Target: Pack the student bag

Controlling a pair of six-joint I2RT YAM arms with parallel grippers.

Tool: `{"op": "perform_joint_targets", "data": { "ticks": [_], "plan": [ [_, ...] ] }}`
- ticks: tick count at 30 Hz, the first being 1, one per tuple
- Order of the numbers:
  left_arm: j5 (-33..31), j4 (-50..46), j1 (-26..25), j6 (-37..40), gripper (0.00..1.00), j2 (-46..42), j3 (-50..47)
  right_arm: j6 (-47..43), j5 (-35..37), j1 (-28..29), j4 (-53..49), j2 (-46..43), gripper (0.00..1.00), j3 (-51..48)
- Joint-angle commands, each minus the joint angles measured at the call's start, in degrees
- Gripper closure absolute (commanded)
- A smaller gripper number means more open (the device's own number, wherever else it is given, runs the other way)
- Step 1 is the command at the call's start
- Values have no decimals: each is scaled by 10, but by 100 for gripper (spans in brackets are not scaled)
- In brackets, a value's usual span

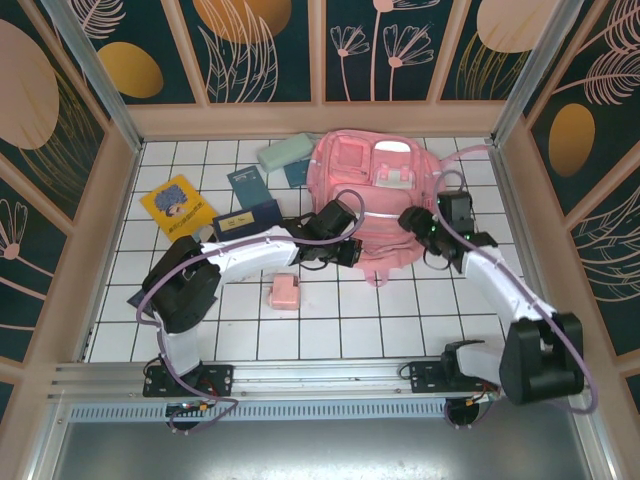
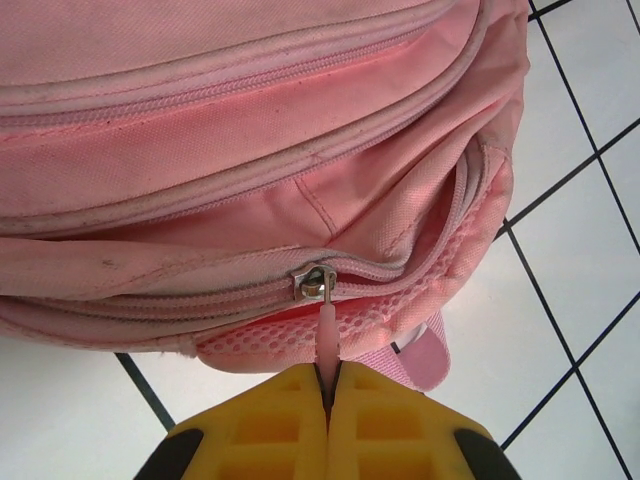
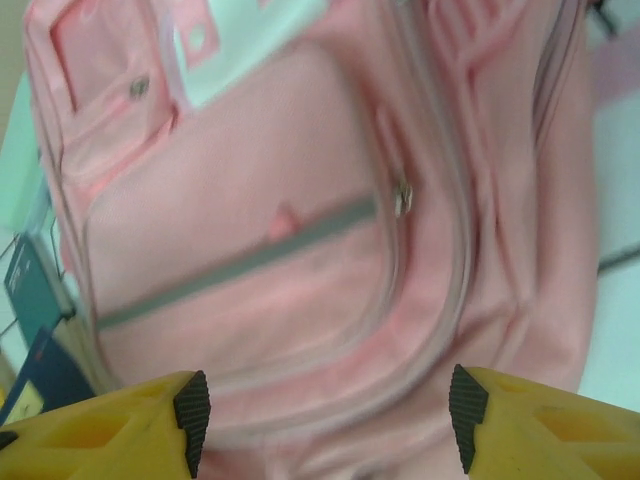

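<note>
Clenched on the thin pink pull tab [image 2: 327, 325] of the student bag [image 2: 250, 130]: left pincer [image 2: 328, 375], yellow fingers pressed flat together, tab nipped between the tips. Straight ahead of those tips, joined to them through the tab, the metal slider [image 2: 315, 283] on the bag's zip. Beyond the slider, the whole pink bulk of the bag, spread away from the pincer over the white tiled worktop [image 2: 560, 330]. Zip track lying crosswise to the fingers, running left and right of the slider and curling round the bag's corner off to the pincer's right, seam there apparently gaping a little. Judged from that: coming pull needed sideways along the track, not back toward the wrist, or else mere dragging of the soft bag over the tiles

Released and spread wide: right pincer [image 3: 325, 400], nothing between its dark-padded tips, hovering over the bag's front panel, grey strip [image 3: 240, 260] and small pockets farther ahead. Blurred in the right wrist view, so contact with the fabric impossible to tell. From above, long axis of the bag pointing away from both arm bases, left pincer at its near edge, right pincer over its near right part. Nearer the zip, and holding it: the left arm. Likely job for the right: pinning the fabric against the pull
</note>
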Motion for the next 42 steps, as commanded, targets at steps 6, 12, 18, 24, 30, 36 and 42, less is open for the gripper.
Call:
{"op": "perform_joint_targets", "data": {
  "ticks": [6,12,18,24,30,36,42],
  "plan": [
    [16,-7,-4,1,100,7,11,233,-77,103,128,-78,30,-166],
    [18,-8,-4,5,100,2,0,305,-69,122,235,-29,23,-188],
    [8,-8,-4,4,100,-7,-7,309,-47,122,252,30,42,-177],
    [-52,-48,-4,6,100,-2,0,285,-1,114,171,43,90,-143],
    [-154,-122,5,14,100,12,26,251,10,89,127,21,100,-138],
    [-193,-139,68,15,100,14,30,199,-12,48,94,-12,100,-150],
    [-209,-133,133,27,100,58,93,148,-39,13,59,-48,100,-154]
  ]
}}
